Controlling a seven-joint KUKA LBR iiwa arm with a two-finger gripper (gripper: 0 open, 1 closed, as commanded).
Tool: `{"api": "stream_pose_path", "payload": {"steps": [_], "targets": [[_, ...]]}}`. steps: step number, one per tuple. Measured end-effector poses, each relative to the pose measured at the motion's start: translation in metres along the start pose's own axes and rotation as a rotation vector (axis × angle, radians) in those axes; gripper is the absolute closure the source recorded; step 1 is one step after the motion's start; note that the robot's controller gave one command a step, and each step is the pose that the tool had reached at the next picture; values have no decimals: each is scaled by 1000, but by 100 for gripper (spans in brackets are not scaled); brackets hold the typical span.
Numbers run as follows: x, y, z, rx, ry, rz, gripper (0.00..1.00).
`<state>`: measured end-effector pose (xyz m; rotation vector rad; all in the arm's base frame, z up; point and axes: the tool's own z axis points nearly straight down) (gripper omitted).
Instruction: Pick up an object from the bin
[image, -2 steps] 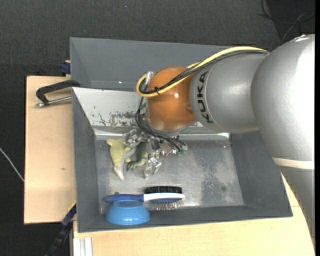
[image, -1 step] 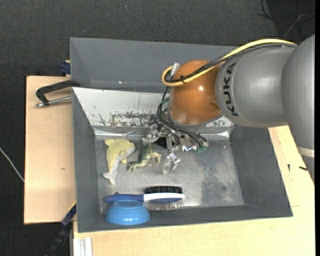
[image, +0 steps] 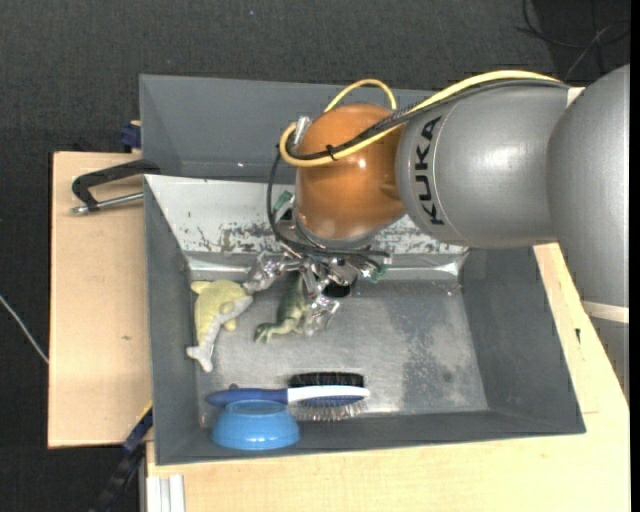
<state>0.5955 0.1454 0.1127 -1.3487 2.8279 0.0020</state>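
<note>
Bin (image: 168, 340) seen from above, with the arm entering from 3 o'clock. We find the tool (image: 306, 292) below the orange cover (image: 345, 180), low over the floor and close to the far wall, at about 11 o'clock from the floor's middle; we cannot tell whether it is spread or pressed together. A small green toy dinosaur (image: 283, 320) lies close against it at its 7 o'clock. A pale yellow toy animal (image: 215, 312) lies at 9 o'clock along the left wall, near the dinosaur. A black-bristled brush (image: 326, 390) and a blue bowl (image: 255, 426) sit at 7 o'clock by the near wall. From 2 to 5 o'clock we see bare floor up to the right wall
</note>
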Motion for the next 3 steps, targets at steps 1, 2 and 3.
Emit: {"api": "stream_pose_path", "payload": {"steps": [1,2,3], "targets": [[16,-20,30,-1,1,-304,0],[-20,8,39,-4,8,-852,0],[-20,4,36,2,9,-851,100]]}}
